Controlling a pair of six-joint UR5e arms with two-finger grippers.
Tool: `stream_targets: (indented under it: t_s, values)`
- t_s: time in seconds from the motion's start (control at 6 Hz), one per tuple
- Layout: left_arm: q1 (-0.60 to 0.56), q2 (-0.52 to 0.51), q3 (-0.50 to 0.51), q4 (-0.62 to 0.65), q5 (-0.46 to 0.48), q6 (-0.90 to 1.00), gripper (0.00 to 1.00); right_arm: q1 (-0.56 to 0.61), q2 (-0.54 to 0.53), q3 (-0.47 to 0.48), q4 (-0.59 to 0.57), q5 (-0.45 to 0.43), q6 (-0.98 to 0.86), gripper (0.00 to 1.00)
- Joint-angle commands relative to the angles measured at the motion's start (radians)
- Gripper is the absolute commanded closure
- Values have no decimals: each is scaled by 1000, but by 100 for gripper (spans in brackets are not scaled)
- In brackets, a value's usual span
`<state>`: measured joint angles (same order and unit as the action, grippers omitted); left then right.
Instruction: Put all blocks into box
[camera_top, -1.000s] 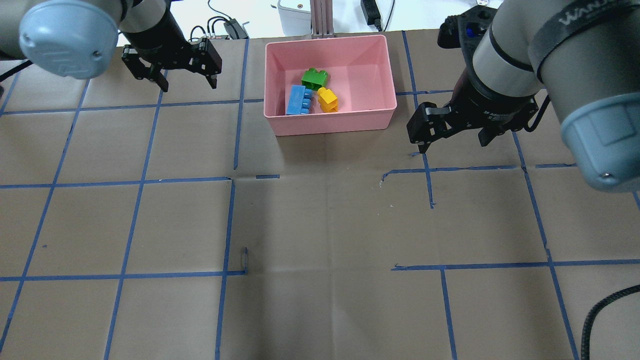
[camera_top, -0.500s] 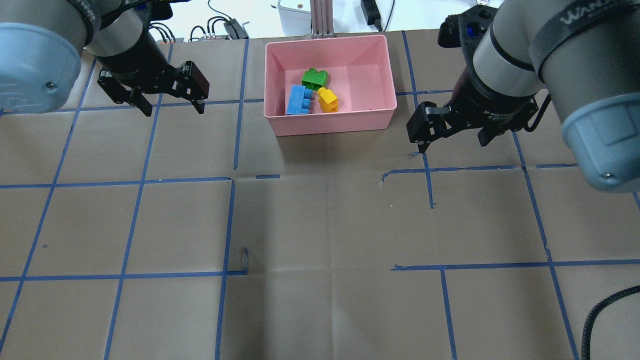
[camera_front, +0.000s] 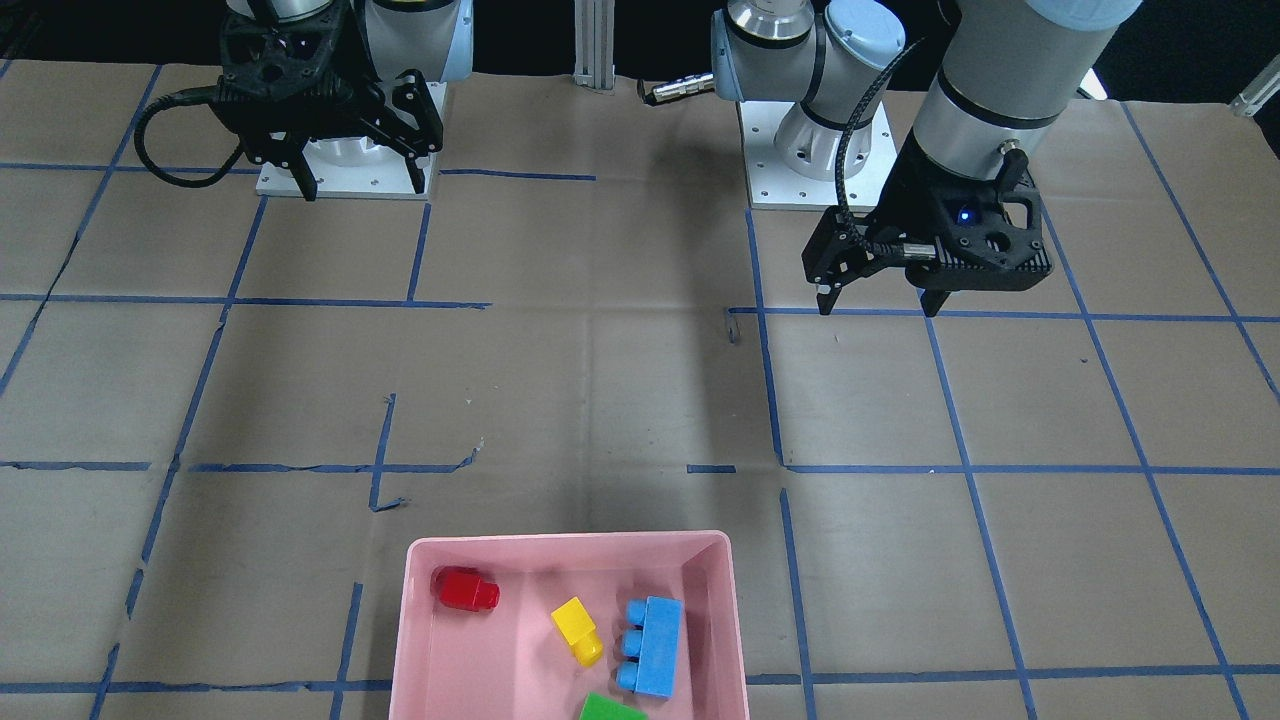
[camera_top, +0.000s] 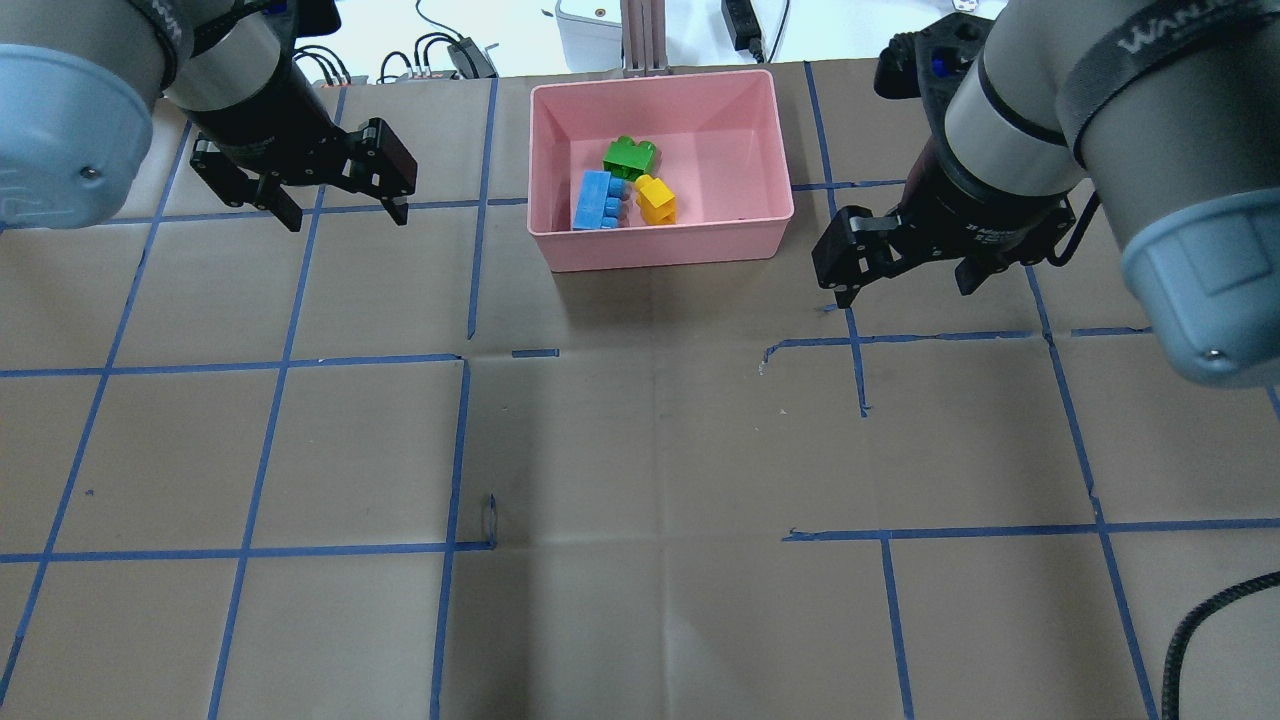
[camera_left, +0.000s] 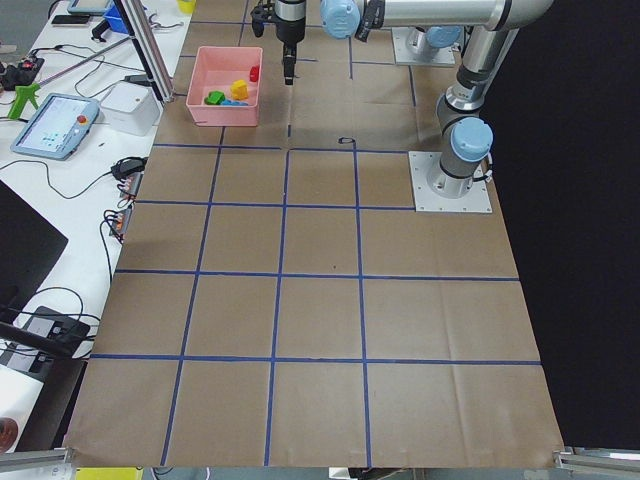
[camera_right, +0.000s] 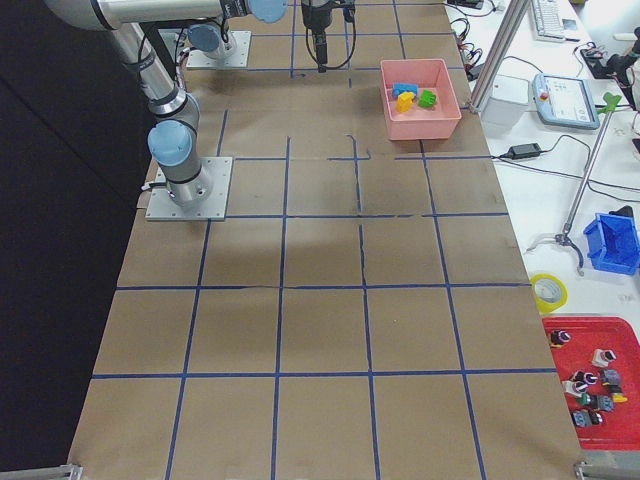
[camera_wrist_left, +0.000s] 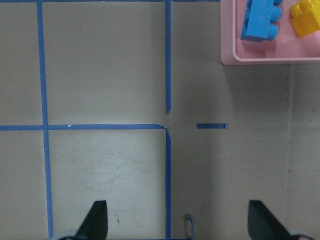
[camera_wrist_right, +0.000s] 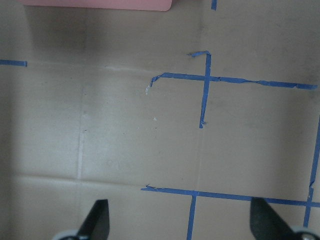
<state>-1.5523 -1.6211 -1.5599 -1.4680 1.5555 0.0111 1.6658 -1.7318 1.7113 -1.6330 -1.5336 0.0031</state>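
Left fingers (camera_top: 399, 205) spread wide and empty, hanging over the worktop (camera_top: 640, 450) well clear of the box (camera_top: 660, 247). Moving across: blue block (camera_top: 598, 200), green block (camera_top: 630, 157) and yellow block (camera_top: 656, 199) huddle together inside, red block (camera_front: 464, 588) alone in the corner nearest my right arm, so I judge the job done. Right fingers (camera_top: 842, 280), also apart and empty, hover high above the worktop, well away from the box; a level swing inward would pass well above it.
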Motion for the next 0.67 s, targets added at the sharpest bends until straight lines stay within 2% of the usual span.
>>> stream_targets:
  t_s: [0.0,0.5]
  values:
    - [0,-9,15,1,1,0,0,0,0,1,-1,1,0,0]
    - [0,-5,21,2,9,1,0,0,0,-1,-1,1,0,0]
